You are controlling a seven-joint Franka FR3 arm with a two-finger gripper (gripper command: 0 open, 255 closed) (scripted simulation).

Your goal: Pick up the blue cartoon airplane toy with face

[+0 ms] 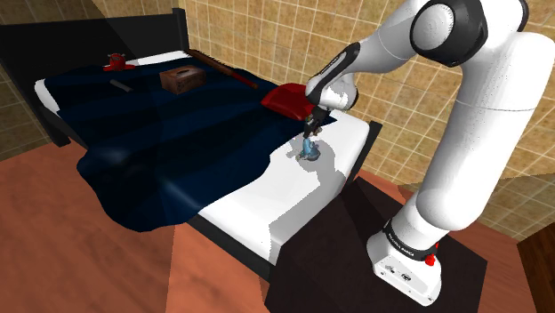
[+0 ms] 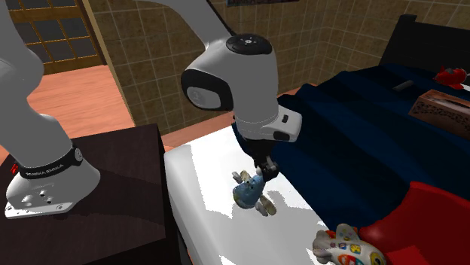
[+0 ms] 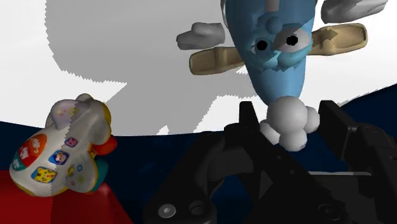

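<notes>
The blue cartoon airplane toy (image 3: 275, 48) has two eyes, tan wings and a white knobbly nose. It hangs nose-up under my gripper (image 3: 291, 111), whose black fingers (image 3: 249, 121) press on that white nose from both sides. In the shoulder view the toy (image 1: 309, 148) is just over the bare white sheet (image 1: 267, 200) near the bed's edge, below the gripper (image 1: 314, 123). The second exterior view shows the toy (image 2: 248, 193) dangling from the gripper (image 2: 263, 172), with its shadow on the sheet. Whether it still touches the sheet I cannot tell.
A white toy with coloured buttons (image 3: 60, 156) lies beside a red pillow (image 1: 286, 98). A dark blue blanket (image 1: 169, 142) covers most of the bed and carries a brown box (image 1: 181, 78), a small dark object (image 1: 120, 85) and a red thing (image 1: 116, 62). The black stand (image 2: 98, 203) is beside the bed.
</notes>
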